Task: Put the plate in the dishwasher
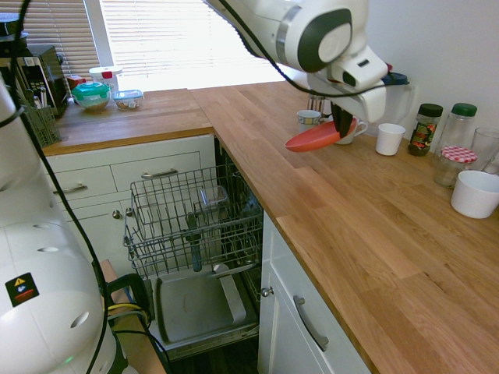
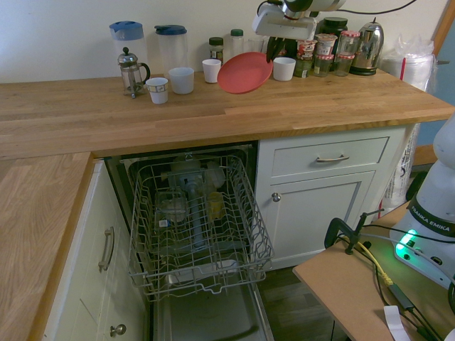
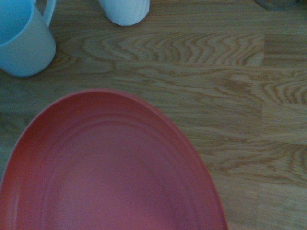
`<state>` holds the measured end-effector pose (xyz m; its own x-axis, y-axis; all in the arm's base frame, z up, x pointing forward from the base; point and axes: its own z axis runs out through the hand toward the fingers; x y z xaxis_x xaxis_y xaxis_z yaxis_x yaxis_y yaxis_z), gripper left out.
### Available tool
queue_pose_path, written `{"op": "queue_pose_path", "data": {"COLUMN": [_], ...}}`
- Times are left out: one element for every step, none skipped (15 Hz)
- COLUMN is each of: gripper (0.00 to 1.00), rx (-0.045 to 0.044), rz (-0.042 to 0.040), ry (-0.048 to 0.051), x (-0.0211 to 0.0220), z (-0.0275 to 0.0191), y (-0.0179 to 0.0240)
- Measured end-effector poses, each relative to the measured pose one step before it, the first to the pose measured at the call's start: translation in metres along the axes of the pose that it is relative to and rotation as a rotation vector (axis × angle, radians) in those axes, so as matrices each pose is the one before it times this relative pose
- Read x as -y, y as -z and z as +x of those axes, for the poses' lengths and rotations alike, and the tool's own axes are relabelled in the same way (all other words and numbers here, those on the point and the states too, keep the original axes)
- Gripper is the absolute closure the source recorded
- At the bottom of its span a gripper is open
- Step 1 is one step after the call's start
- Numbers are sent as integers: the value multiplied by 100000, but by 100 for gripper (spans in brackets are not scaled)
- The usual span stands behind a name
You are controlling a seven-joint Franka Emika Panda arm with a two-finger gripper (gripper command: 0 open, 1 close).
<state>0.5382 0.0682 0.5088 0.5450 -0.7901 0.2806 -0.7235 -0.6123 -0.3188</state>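
First exterior view: plate (image 1: 316, 137) tilted, edge-on, rim up in gripper (image 1: 341, 125).

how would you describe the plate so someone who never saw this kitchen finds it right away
Find the long wooden counter above the open dishwasher, then the row of white cups near the wall. The plate is held tilted above the counter by the gripper. It is the only coral-red, flat, round thing there.
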Motion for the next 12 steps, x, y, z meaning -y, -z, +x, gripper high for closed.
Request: {"op": "queue_pose_path", "data": {"gripper": [100, 100, 100, 100, 100, 100, 100, 100, 100, 100, 100, 100], "rx": [-4768, -4339, -4284, -4471, -4805, -5283, -4488, -3212, -2261, -1314, -877, 152], "rz": [-2805, -2417, -2622, -2962, -3238, -3673, -3618, -2888, -2436, -1569, -883, -695], "ry": [5459, 5670, 6045, 5425, 4922, 3689, 2499, 2322, 2189, 2260, 2293, 1841], "x": [1187, 1389, 1478, 1328, 1330, 1233, 1168, 1192, 1071, 1090, 943, 673], "z": [-2714, -2963, -2797, -2195, -1682, -1215, -928, -886, -921, -933, -1036, -1024], "y": [1693, 1431, 953, 691, 354, 265, 163, 90, -51, -15, -67, -82]}}
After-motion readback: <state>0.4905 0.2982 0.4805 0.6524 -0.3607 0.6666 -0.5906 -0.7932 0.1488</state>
